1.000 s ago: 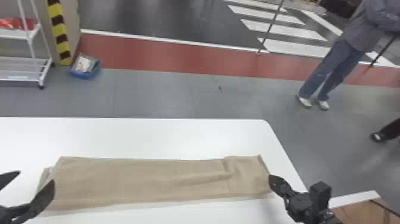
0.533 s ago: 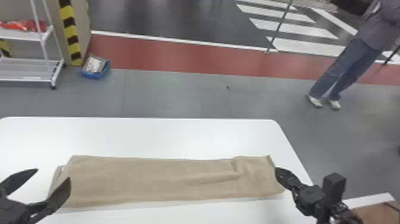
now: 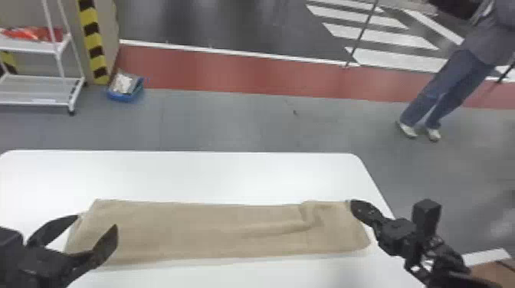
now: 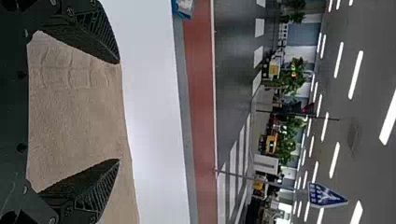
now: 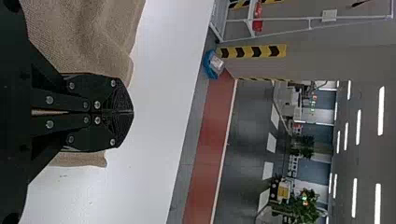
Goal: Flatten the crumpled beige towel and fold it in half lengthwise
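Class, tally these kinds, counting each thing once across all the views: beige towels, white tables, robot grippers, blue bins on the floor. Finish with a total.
Beige towel: 1
White table: 1
Grippers: 2 (left gripper, right gripper)
Blue bin: 1
Total: 5

White table (image 3: 184,172), blue bin (image 3: 125,92) on grey floor (image 3: 230,122), white wheeled rack (image 3: 57,80)

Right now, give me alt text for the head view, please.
A beige towel lies in a long, creased strip across a white table, with the open left end effector at its left end and the right end effector at its right.
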You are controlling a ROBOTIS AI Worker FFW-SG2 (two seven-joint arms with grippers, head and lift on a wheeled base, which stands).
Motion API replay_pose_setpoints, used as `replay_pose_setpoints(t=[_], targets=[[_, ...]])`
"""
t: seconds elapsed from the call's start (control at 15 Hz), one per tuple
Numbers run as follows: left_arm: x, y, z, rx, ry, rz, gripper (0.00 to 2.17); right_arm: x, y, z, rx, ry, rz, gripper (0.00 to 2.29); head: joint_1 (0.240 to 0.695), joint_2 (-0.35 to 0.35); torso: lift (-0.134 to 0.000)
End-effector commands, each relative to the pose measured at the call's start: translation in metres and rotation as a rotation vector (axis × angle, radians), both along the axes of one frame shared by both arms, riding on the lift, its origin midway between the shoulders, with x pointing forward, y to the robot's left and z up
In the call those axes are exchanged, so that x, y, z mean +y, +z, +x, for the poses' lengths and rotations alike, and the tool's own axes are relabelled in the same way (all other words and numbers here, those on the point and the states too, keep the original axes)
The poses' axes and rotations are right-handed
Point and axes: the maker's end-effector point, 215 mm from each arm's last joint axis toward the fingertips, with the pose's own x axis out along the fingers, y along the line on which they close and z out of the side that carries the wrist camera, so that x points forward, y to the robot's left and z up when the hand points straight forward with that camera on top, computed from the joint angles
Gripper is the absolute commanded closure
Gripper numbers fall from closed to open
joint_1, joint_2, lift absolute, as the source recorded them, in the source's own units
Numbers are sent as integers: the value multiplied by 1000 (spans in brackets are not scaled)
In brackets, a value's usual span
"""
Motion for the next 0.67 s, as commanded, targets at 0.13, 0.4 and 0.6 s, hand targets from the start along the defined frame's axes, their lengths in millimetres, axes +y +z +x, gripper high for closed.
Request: replay_pose_setpoints(t=[0.13, 0.4, 0.6], targets=[[-2, -19, 35, 56, 6, 32, 144, -35, 0, 9, 27, -51, -19, 1366, 695, -323, 0], [12, -19, 54, 77, 28, 26, 144, -54, 8, 12, 16, -75, -39, 360, 695, -327, 0], [27, -18, 59, 79, 50, 26, 144, -65, 10, 9, 14, -91, -44, 53, 695, -327, 0]])
